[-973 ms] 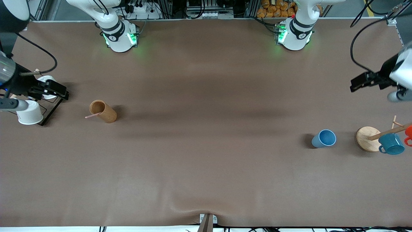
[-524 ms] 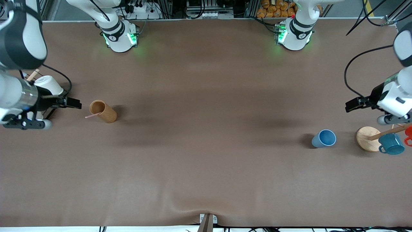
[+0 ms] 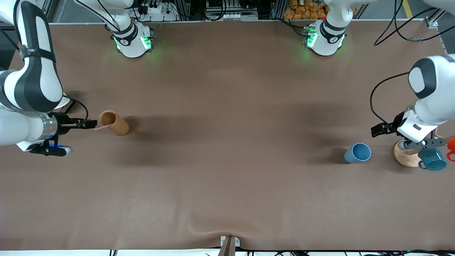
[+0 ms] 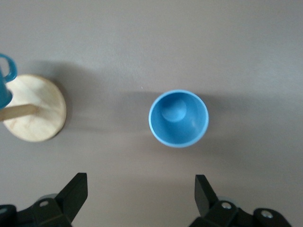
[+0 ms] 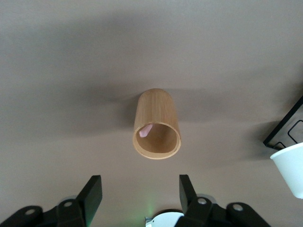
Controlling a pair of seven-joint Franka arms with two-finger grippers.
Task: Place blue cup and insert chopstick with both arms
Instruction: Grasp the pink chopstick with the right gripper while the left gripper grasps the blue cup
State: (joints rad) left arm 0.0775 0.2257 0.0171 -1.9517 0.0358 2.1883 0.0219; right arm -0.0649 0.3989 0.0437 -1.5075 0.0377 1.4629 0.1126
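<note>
Brown surface point(image 3: 227, 170): I've got left hand point(image 4: 137, 196) spread above upright blue cup point(image 3: 357, 153), right hand point(image 5: 139, 194) spread above brown cup point(image 3: 113, 122) holding chopstick point(image 3: 102, 127), lined up for grasps.

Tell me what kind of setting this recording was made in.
Most likely a robotics lab bench, not a home. Two arms stand bolted along the edge of a table under a plain brown cover, with cables and aluminium framing past it. The blue cup, the brown cup and a mug rack look like staged props.
</note>
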